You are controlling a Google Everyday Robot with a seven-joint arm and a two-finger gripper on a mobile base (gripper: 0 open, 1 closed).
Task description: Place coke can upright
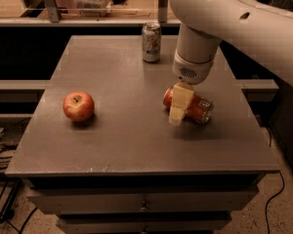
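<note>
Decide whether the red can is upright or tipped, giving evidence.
Tipped: the coke can lies on its side on the table. The gripper is down right over it.
</note>
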